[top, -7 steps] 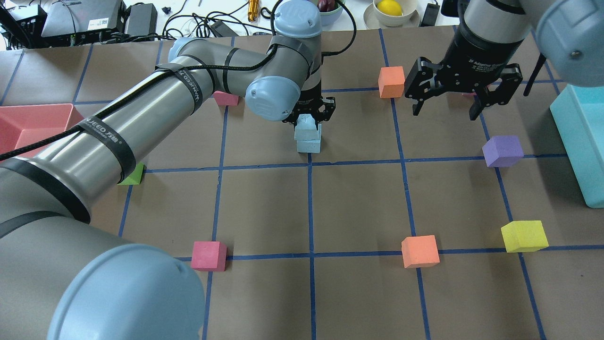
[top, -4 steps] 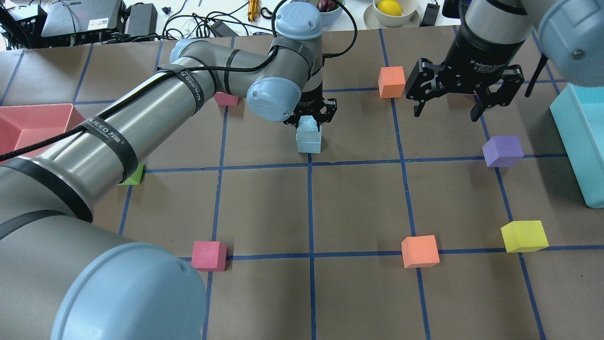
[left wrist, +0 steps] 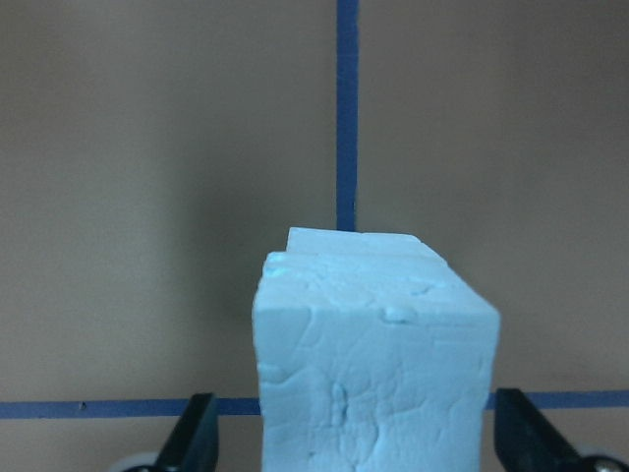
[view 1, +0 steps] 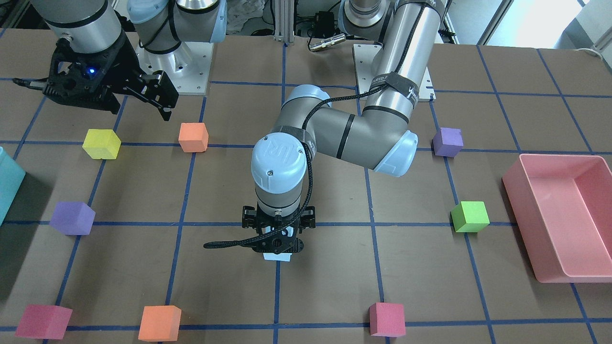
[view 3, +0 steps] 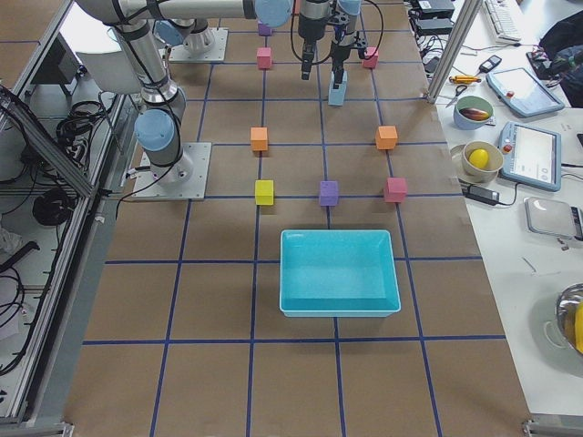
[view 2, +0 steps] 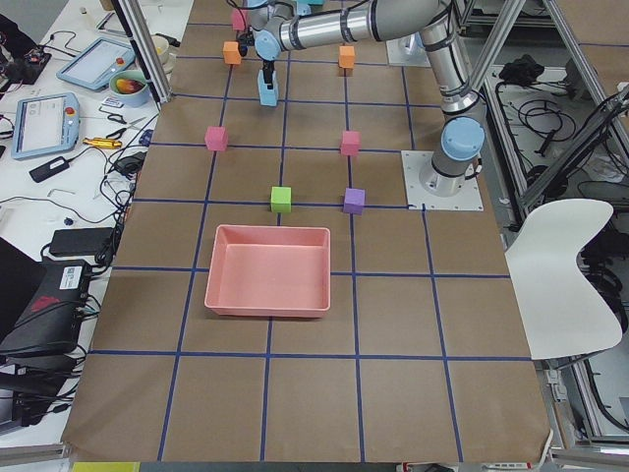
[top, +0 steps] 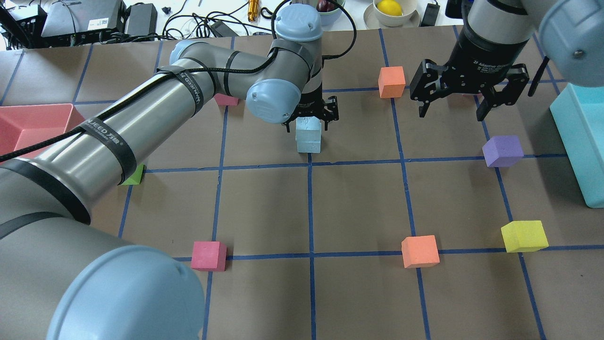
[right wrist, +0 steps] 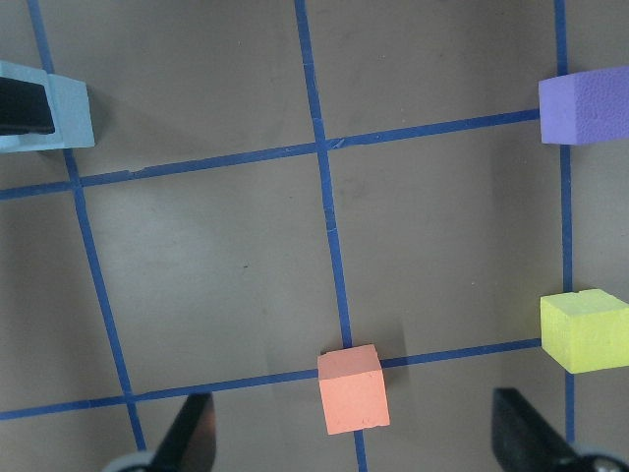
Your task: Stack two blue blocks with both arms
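Left gripper (top: pixel 310 117) hangs straight down over the two blue blocks with its jaws parted. On the wrist view both fingers (left wrist: pixel 194 440) stand clear of the upper blue block (left wrist: pixel 378 379), a gap on each side, so nothing is gripped. That block sits on the lower blue block (top: pixel 309 145). The stack is upright, and a thin edge of the lower one shows past the top one in the wrist view.

I take the far orange cube (top: pixel 391 81) as my mark. The stack stands on the brown table (top: pixel 264 208) to the robot's left of that cube and nearer the robot, well apart from it.

Right gripper (top: pixel 450 113) hovers above the table nearer the robot than the same cube, jaws wide and empty, blue light lit in the front view.

A purple cube (top: pixel 502 151) lies nearer the robot than the orange cube and farther right. The teal container (top: pixel 580 146) is farther right again.
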`<state>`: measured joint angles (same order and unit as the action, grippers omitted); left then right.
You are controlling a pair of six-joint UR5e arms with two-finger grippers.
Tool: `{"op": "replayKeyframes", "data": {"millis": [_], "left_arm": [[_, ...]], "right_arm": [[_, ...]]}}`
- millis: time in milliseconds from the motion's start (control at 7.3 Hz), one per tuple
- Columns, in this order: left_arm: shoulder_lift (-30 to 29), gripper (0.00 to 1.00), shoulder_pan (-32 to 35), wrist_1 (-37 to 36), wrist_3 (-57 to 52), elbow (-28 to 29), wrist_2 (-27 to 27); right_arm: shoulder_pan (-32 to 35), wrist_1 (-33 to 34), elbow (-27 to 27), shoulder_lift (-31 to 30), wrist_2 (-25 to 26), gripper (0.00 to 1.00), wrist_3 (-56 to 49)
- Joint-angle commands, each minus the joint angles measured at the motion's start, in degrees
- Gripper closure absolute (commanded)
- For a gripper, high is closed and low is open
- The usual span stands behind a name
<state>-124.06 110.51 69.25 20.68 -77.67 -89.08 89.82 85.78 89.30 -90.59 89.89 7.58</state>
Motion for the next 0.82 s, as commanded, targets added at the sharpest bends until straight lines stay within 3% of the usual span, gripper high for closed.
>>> {"op": "replayKeyframes", "data": {"millis": [0, 274, 685], "left_arm": [[5.1, 0.0, -2.8, 5.6, -1.4, 0.8, -0.1], [12.2, 0.0, -8.8, 13.2, -14.9, 0.2, -0.9], [25.0, 0.0, -18.1, 18.6, -28.6, -2.1, -1.0]], "right_arm": [[0.0, 0.0, 0.0, 0.0, 0.0, 0.0, 0.0], [0.0, 0.1, 0.0, -0.4, -0.2, 0.0, 0.0], [0.0, 0.0, 0.0, -0.4, 0.0, 0.0, 0.1]]}}
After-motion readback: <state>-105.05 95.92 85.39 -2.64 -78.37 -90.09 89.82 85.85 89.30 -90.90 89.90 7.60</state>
